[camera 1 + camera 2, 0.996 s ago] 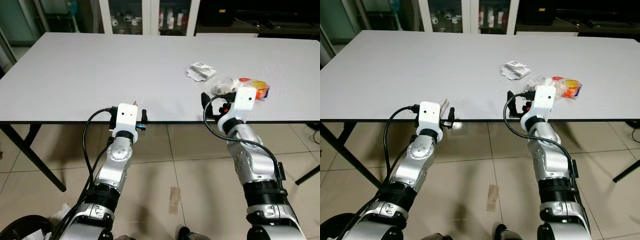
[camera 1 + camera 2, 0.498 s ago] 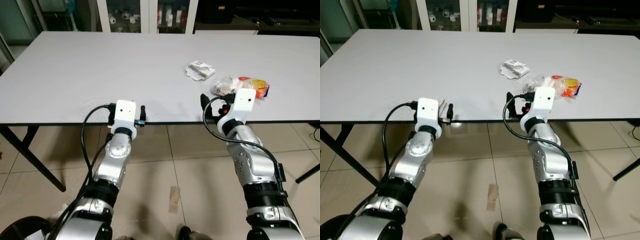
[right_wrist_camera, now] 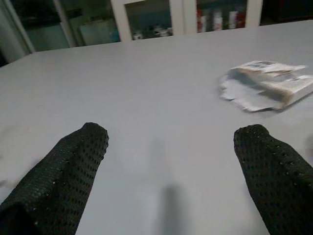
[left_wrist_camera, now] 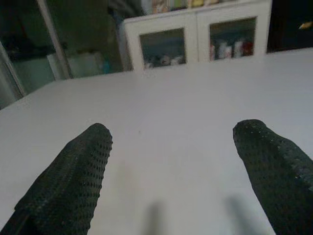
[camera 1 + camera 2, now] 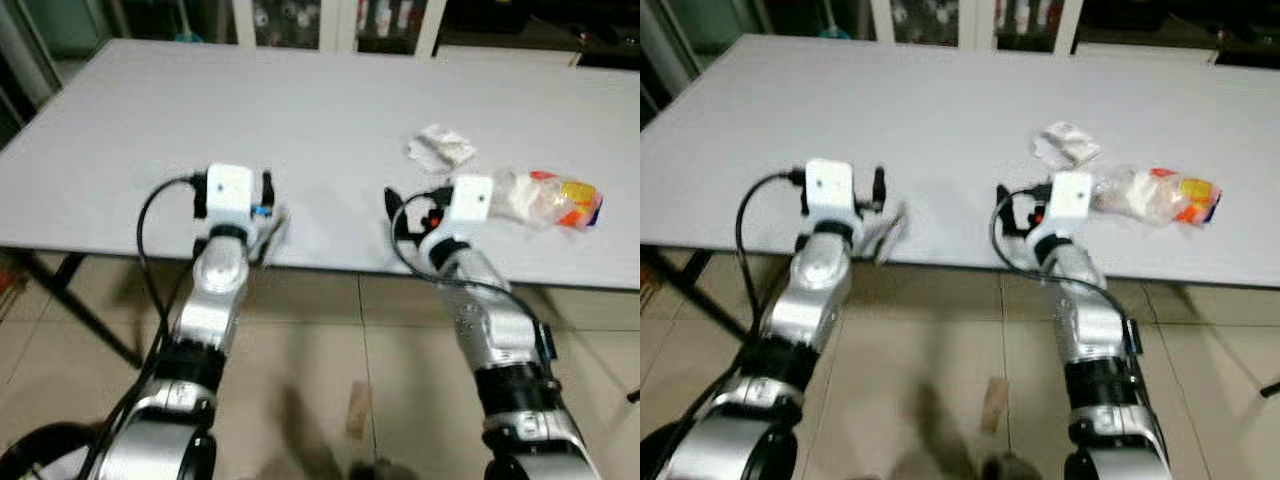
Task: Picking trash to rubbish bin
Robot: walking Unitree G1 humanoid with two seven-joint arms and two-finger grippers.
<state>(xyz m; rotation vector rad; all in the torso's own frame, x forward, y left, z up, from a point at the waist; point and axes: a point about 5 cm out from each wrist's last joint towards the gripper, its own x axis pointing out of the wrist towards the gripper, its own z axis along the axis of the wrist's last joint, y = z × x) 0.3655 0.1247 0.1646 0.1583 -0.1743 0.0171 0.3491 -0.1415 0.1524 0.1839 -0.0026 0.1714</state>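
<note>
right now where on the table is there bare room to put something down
The white table is bare over most of its left and middle, save for a thin greyish piece of trash at the near edge just right of the left tool, and along the far edge by the cabinets. The right end is crowded: a crumpled white wrapper and a clear plastic bag with orange contents.

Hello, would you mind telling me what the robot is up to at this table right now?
The robot stands at the near edge of a white table with both arms raised over it. The left gripper and the right gripper are both open and hold nothing. Three bits of trash lie on the table: a thin greyish piece at the near edge by the left gripper, a crumpled white wrapper ahead of the right gripper, and a clear plastic bag with orange contents on that arm's right. Nothing has been picked up yet.
</note>
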